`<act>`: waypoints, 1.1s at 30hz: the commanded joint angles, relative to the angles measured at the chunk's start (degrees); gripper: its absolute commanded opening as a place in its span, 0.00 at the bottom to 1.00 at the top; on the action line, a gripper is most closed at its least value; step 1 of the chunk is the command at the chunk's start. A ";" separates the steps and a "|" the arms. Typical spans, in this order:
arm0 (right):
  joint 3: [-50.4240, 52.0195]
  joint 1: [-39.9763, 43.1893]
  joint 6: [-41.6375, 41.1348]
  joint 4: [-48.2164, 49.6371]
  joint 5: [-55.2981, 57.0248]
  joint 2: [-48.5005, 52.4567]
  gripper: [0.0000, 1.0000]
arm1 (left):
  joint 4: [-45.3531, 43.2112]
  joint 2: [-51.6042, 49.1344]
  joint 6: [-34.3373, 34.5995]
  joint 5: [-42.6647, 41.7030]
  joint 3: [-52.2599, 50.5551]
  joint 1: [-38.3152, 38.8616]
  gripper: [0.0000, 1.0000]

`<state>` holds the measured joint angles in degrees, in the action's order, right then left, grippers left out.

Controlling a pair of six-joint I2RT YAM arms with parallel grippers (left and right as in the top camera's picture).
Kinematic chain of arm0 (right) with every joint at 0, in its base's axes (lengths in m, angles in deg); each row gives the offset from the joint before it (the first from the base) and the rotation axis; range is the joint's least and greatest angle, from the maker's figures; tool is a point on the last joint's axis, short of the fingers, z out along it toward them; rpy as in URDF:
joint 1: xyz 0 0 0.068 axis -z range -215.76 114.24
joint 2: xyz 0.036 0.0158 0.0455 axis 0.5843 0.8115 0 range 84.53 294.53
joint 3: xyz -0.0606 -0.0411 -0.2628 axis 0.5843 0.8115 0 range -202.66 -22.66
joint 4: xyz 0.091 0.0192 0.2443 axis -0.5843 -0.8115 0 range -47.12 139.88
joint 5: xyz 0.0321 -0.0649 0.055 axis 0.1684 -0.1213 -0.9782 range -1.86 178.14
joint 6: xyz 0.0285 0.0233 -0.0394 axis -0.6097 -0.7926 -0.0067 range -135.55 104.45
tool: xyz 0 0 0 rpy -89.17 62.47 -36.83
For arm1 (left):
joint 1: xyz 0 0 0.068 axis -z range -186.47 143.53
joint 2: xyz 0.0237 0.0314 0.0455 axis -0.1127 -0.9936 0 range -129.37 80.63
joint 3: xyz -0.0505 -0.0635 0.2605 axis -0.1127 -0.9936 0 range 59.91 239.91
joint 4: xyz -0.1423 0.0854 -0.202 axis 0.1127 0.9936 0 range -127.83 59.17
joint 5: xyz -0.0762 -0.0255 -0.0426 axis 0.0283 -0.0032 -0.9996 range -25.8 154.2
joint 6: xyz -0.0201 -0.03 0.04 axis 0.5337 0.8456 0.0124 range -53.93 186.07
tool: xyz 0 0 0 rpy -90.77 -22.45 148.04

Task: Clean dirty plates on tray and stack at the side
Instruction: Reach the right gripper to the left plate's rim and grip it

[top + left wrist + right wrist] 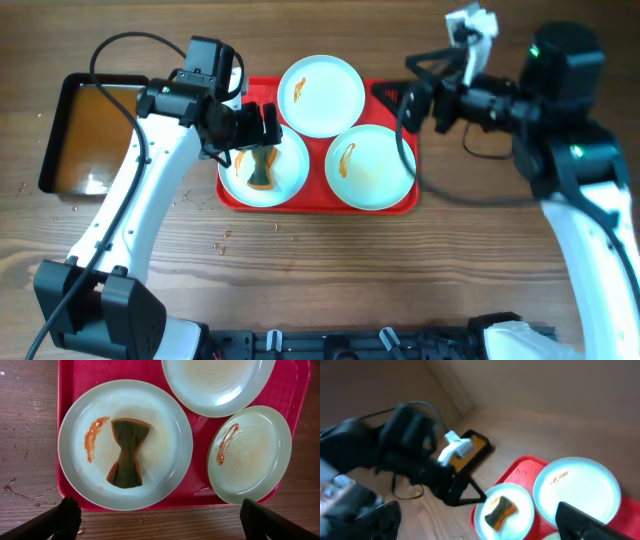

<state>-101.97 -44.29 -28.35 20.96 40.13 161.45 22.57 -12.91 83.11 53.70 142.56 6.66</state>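
Observation:
The red tray [405, 205] holds three pale plates. The left plate [290, 165] carries an orange-brown sauce smear and a dark, pinched sponge [260, 172]. The far plate [320, 95] and the right plate [370, 165] each have a smear. My left gripper [257, 130] hovers open and empty above the left plate's far edge. In the left wrist view its fingers [160, 520] stand wide apart, with the sponge [127, 452] lying on its plate [160, 425]. My right gripper [395, 95] is open and raised over the tray's far right corner, its fingers [477, 522] empty.
A black tray [90, 130] of brownish water stands left of the red tray and also shows in the right wrist view [475, 445]. Small crumbs and drips lie on the wooden table [225, 235] in front of the red tray's left corner.

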 commanded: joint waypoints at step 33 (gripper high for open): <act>-8.63 -26.36 -6.12 -0.22 48.87 39.17 1.00 | 2.25 -6.25 8.92 10.16 -9.31 -13.62 1.00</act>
<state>-109.86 -70.69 -38.58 20.61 88.61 199.94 25.26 -18.35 91.72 62.90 134.83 -6.70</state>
